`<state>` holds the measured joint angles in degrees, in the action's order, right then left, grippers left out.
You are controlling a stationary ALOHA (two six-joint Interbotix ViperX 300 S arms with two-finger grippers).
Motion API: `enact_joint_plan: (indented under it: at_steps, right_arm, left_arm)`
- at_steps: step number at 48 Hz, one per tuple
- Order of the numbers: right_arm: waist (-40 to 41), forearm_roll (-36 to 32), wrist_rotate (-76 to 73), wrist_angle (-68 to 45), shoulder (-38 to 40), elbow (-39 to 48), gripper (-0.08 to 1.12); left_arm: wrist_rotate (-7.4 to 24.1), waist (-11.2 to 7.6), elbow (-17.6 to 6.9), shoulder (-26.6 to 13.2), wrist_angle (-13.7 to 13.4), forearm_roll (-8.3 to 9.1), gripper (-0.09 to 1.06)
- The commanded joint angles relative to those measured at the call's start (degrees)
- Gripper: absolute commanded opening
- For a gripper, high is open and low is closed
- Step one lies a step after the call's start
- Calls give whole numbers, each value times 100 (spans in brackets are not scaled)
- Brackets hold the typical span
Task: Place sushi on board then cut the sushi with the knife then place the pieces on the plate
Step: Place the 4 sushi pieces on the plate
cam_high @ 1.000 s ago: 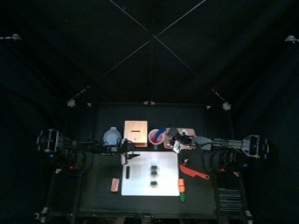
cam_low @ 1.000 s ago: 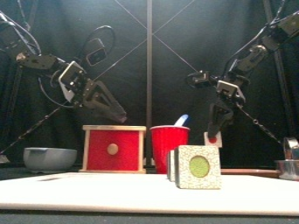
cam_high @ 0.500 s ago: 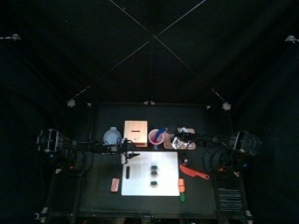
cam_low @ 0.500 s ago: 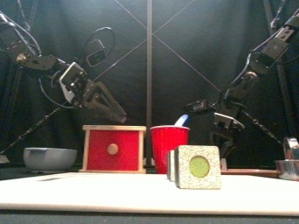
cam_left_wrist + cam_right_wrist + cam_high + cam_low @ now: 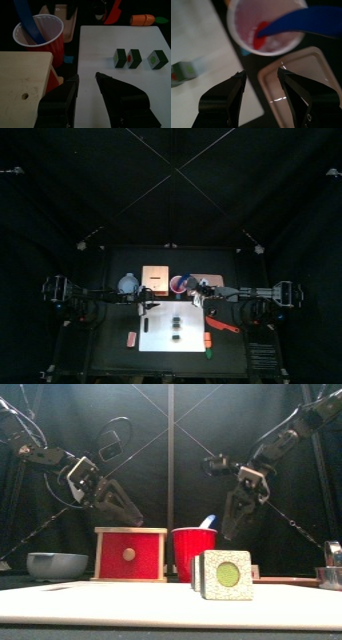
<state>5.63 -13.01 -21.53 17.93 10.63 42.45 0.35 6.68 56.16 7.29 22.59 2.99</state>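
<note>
Three dark green sushi pieces stand on the white board, one a little apart. Behind the board is the red cup, holding a blue utensil with a red end. My right gripper hangs open just right of the cup, over the edge of the pink tray. The left gripper hovers open over the board's back left, beside the wooden box.
The wooden box with a red front stands left of the cup, the blue-grey bowl further left. An orange toy and a red toy lie right of the board. A metal cutter stands at the far right.
The right gripper dipped, then rose and swung left, closer to the red cup. The left arm and the sushi pieces have stayed where they were.
</note>
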Motion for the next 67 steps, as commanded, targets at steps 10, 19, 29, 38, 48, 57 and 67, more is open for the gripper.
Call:
enact_joint_plan:
  at_steps: [10, 19, 29, 38, 48, 57, 67]
  right_arm:
    - [-879, 237, -18, -44, -536, -527, 86]
    - [-1046, 396, -18, -53, -905, -721, 86]
    - [-1107, 422, -18, -26, -1195, -888, 86]
    - [-1072, 378, 0, -26, -1380, -976, 86]
    - [-1063, 316, 9, -35, -1494, -1020, 86]
    - [-1055, 246, 9, -26, -1600, -1072, 84]
    - [-1037, 176, 0, -26, -1714, -1107, 69]
  left_arm:
    - [9, 9, -53, 53, -26, 0, 74]
    - [9, 18, -53, 53, -26, -9, 74]
    - [9, 18, -53, 53, -26, 9, 74]
    - [9, 44, -53, 35, -26, 9, 74]
    - [9, 44, -18, 35, -26, 0, 74]
    - [9, 44, -9, 35, -26, 0, 74]
    - [9, 44, -9, 35, -26, 0, 74]
